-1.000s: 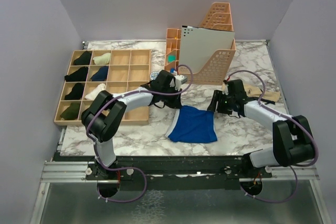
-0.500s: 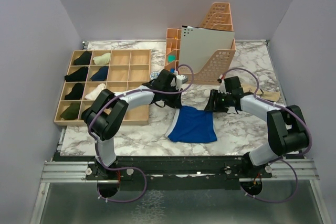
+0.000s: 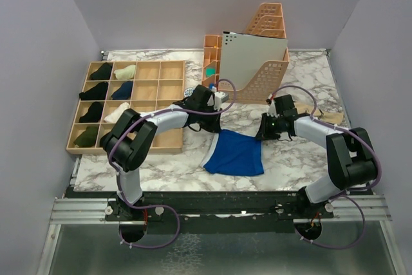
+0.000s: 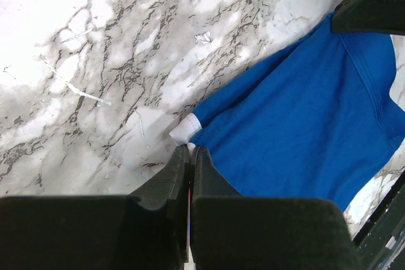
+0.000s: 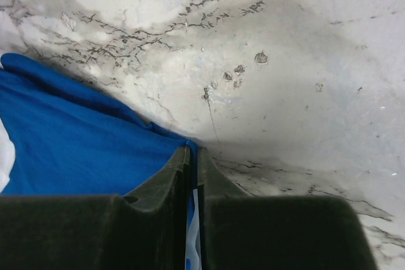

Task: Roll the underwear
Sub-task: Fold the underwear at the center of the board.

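From above, the underwear [image 3: 235,156] lies spread flat on the tabletop [image 3: 302,159], a blue sheet with no turn or fold in it. The left tool [image 3: 216,127] is at one far corner and the right tool [image 3: 261,134] at the other. The cloth runs from between them back toward the arm bases. A wooden tray [image 3: 168,72] of compartments stands well off on the left tool's outer side.

In the left wrist view, the left tool [image 4: 190,151] is clenched. The white-edged corner [image 4: 185,129] sits right at its tips and, as far as this angle lets me judge, is nipped between them. The rest of the underwear [image 4: 304,124] spreads ahead and to the right of the tips, with bare marble ahead and to the left.

In the right wrist view, the right tool [image 5: 192,151] is pressed together on the other blue corner, and cloth shows in the slit between its fingers. The underwear [image 5: 76,137] lies to the left of the tips, with bare tabletop ahead and to the right.

I judge that the grasp on the far edge is made and nothing more. No roll has begun, so carrying that edge over and winding the whole piece up is all left to do.
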`<state>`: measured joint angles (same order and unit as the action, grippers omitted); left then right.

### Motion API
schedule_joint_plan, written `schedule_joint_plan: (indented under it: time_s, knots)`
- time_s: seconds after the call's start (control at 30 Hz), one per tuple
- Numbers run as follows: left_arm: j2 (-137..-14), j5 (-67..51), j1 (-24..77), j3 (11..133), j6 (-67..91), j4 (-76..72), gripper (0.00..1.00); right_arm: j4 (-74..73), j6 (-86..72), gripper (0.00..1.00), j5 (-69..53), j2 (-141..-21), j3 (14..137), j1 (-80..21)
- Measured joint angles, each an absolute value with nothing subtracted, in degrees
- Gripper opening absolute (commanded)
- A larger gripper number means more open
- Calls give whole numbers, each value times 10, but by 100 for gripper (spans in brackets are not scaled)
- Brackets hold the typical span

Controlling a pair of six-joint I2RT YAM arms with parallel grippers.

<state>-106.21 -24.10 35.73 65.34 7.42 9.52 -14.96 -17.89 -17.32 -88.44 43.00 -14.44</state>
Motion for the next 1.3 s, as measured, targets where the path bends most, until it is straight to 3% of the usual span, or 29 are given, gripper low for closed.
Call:
schedule_joint_plan:
  time_s: [0.2,0.47,0.73,1.3]
  knots:
    - [-1062,-241,356,653,74,95,0,-144,-179,0,-180,-888,429,-144]
    - [-1062,-241,356,653,72,95,0,-104,-181,0,-196,-843,399,-144]
    - [-1034,-242,354,620,72,60,0,73,-164,1,-231,-759,293,-144]
    - [-870,-244,353,390,82,-133,0,385,-58,1,-341,-609,102,-145]
